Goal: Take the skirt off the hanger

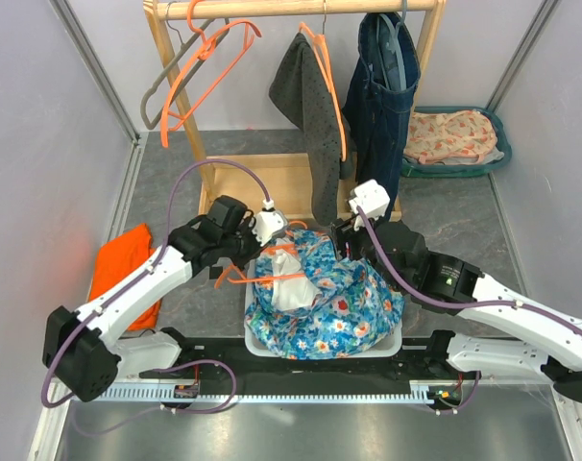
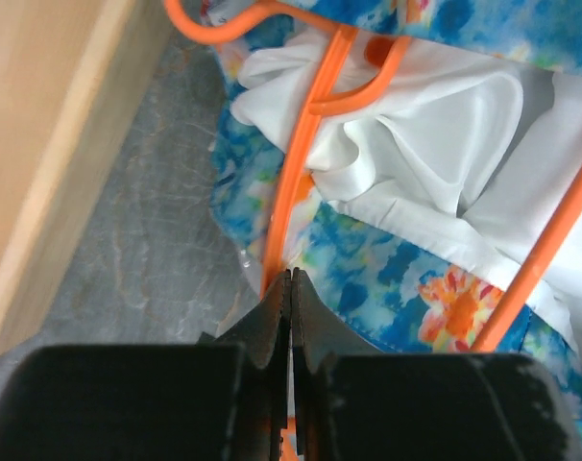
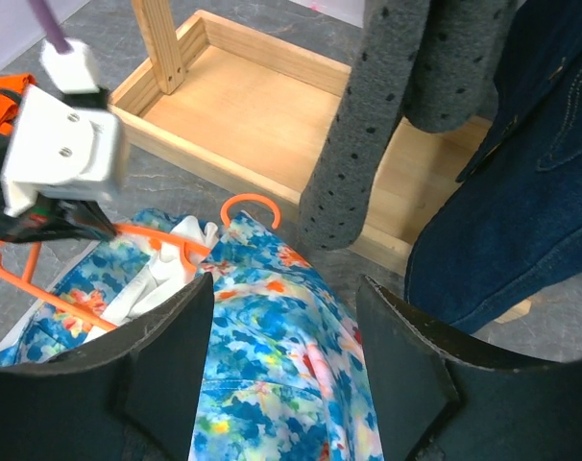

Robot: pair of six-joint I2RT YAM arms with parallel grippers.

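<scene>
Left tool (image 2: pixel 291 288) pinches the orange hanger (image 2: pixel 293 182) tight; right tool (image 3: pixel 284 307) gapes wide over the floral skirt (image 3: pixel 262 365).

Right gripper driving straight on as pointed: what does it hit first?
Likely the blue floral skirt, framed by the open right gripper, near the orange hanger's hook. Depth unclear.

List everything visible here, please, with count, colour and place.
skirt: one, blue floral, in bin, centre
hanger: one, orange, on skirt
bin: one, white, under skirt
rack: one, wooden, far centre
empty hangers: two, grey and orange, rack's left
grey garment: one, dotted grey, mid-rack
denim garment: one, dark blue, rack's right
basket: one, teal, far right, holding pale cloth
orange cloth: one, orange, left side
left gripper: one, black, shut on hanger
right gripper: one, black, open above skirt
</scene>
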